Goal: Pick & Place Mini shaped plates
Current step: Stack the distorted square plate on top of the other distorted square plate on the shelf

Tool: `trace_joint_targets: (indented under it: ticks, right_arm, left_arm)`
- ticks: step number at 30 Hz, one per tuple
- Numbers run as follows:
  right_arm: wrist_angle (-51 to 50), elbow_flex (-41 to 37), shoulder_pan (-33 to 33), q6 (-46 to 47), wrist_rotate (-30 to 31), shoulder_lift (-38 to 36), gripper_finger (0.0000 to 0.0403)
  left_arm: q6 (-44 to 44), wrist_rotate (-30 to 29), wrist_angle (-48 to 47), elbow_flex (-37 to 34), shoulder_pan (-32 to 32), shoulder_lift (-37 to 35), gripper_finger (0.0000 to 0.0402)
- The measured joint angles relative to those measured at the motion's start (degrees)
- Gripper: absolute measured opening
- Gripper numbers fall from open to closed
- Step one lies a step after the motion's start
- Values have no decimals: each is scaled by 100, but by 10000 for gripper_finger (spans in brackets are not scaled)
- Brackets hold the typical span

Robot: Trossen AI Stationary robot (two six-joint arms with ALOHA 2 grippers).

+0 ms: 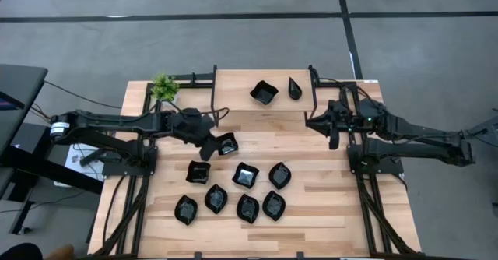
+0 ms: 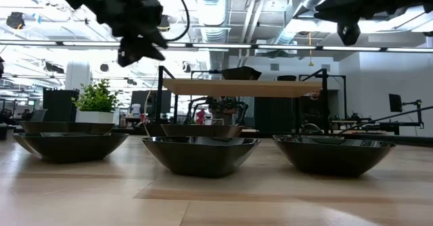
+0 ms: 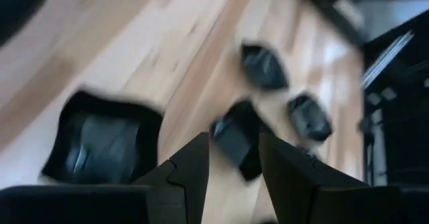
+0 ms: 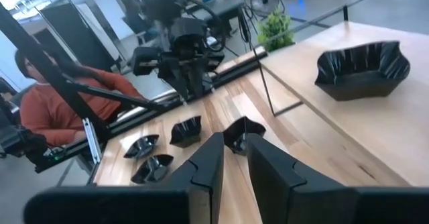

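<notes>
A wooden worktop (image 1: 327,213) carries small glossy black mini shaped plates (image 1: 246,175), most clustered near its front middle. Two more, a wavy-edged square plate (image 1: 264,92) and a teardrop plate (image 1: 295,89), sit on a raised shelf (image 1: 233,89) at the back. The left pincer (image 1: 210,147) hangs over the cluster, fingers spread, just beside one square plate (image 1: 227,144). The right pincer (image 1: 334,138) waits by the shelf's right end, fingers slightly apart, holding nothing.

Bare tabletop (image 1: 327,190) beside clustered plates (image 1: 245,175)
</notes>
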Motion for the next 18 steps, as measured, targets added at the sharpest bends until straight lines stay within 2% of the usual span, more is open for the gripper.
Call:
trace_joint_targets:
  ticks: [6, 18]
  right_arm:
    - [-75, 0, -10, 0, 0, 2, 63]
    - [-248, 0, -10, 27, 0, 4, 63]
  left_arm:
    - [-683, -485, -2239, 373, -231, -2, 132]
    - [-2873, -505, -3620, 368, -869, 49, 132]
